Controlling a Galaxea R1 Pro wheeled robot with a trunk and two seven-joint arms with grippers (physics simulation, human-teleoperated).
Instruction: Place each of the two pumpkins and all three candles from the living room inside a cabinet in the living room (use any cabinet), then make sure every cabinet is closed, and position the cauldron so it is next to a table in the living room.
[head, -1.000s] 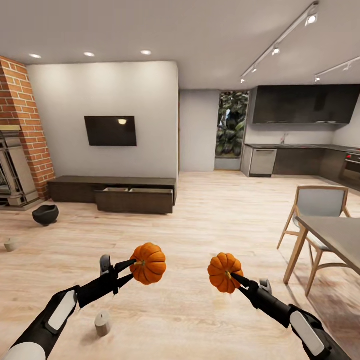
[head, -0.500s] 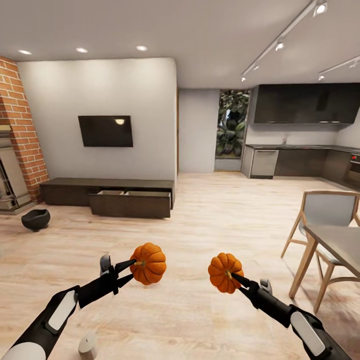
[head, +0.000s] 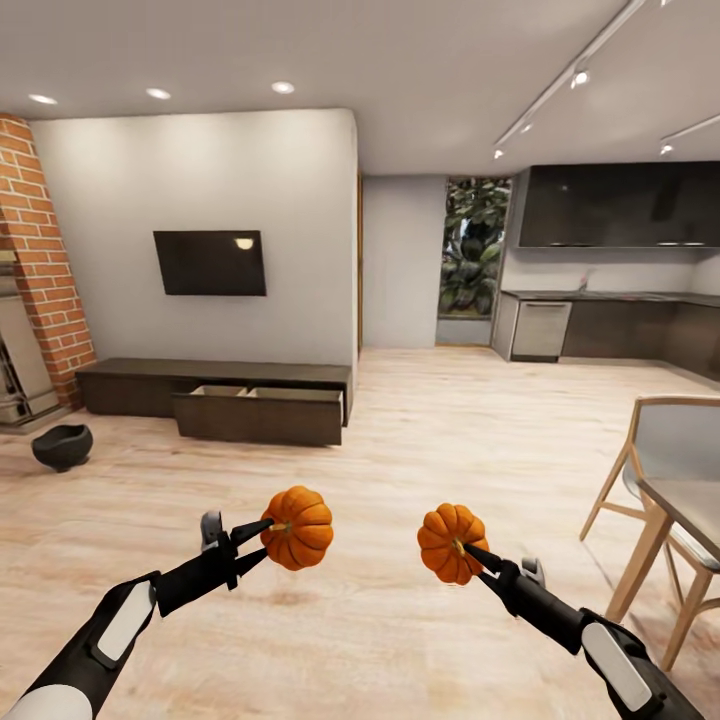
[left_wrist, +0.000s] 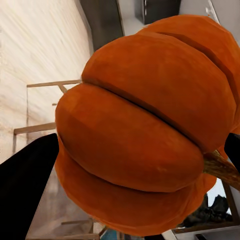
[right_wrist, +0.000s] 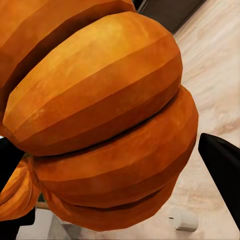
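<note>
Nearest, left gripper (head: 262, 529) clamped on one pumpkin (head: 298, 527), right gripper (head: 470, 551) clamped on the other pumpkin (head: 451, 543), jaws spread wide around the bodies, both carried above bare floor. Beyond, cabinet (head: 258, 402) along the far wall, drawer pulled out; cauldron (head: 62, 446) off its left end. Best approached squarely, grips firm. Candle (right_wrist: 183, 220) visible from the right wrist.
</note>
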